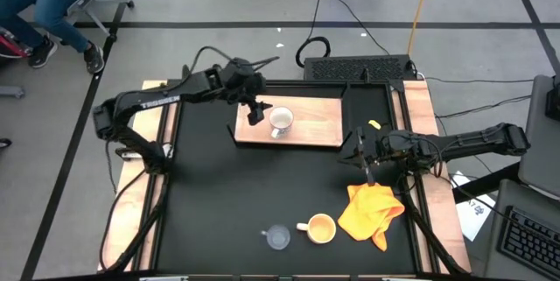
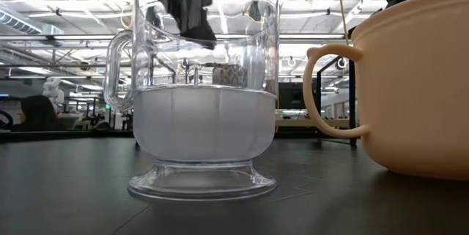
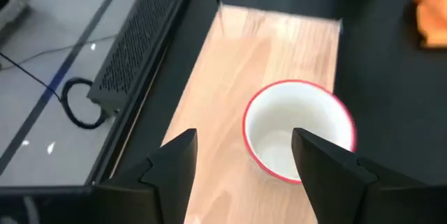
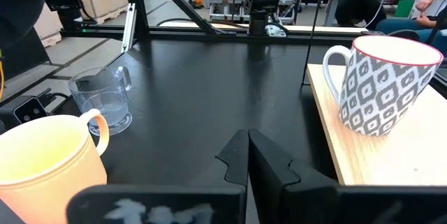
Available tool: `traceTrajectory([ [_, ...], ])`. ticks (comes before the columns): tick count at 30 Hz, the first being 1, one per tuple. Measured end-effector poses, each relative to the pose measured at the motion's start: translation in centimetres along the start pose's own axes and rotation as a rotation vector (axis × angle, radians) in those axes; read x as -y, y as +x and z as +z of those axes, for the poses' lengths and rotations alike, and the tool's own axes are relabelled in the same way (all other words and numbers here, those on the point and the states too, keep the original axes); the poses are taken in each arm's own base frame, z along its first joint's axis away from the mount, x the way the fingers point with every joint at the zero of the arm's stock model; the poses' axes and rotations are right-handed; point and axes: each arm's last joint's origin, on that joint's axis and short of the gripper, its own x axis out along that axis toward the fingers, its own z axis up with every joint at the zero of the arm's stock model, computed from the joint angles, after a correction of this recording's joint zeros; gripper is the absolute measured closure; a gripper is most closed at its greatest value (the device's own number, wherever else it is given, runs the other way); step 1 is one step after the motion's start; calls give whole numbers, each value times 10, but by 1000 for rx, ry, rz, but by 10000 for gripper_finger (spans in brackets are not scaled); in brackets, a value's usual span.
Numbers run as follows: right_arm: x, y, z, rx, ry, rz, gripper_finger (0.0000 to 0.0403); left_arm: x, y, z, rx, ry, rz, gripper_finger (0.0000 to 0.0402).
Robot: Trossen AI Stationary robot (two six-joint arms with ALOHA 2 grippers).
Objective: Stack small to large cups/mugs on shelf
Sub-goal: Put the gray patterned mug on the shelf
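Standing upright on the flat rectangular light-wood shelf [image 1: 289, 123] at the far middle of the large black tabletop [image 1: 227, 193]: the white handled mug with a red rim and grey diamond pattern [image 1: 280, 122], bare board lying to either side of it. Hovering just beside that mug, over the shelf's left part: the left claw [image 1: 254, 111], fingers [image 3: 174, 165] spread apart and gripping nothing, the mug's rim showing between and beyond them in the left wrist view. Waiting low over the tabletop to the right of the shelf's near corner: the right claw [image 1: 367, 172], fingers [image 4: 241, 155] pressed together and holding nothing. Lying crumpled just in front of that claw: an orange-yellow cloth [image 1: 372, 213]. Sitting upright immediately left of the cloth, near the front edge: the orange-yellow handled mug [image 1: 320, 228], handle pointing left. Standing close beside that handle, apart from it: the smaller clear greyish glass cup [image 1: 277, 238]. Resting beyond the tabletop's far edge: a black perforated box [image 1: 359, 68] with cables [image 1: 315, 18] trailing across the floor.
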Motion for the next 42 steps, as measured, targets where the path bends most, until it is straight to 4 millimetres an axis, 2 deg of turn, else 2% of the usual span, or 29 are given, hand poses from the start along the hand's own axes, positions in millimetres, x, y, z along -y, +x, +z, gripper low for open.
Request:
traceTrajectory([
  [6, 0, 0, 0, -1, 1, 0, 403, -7, 22, 24, -90, 75, -8, 165],
  [14, 0, 0, -2, -23, 3, 0, 403, -12, 46, 38, -205, 179, -47, 165],
  [27, 0, 1, -15, -19, 3, -2, 403, -13, 55, 38, -295, 241, -111, 165],
  [34, 0, 1, -11, 30, -1, -2, 403, -11, 55, 38, -292, 230, -125, 165],
  [42, 0, 1, -10, 41, 1, -2, 403, -10, 69, 30, -339, 193, -171, 165],
])
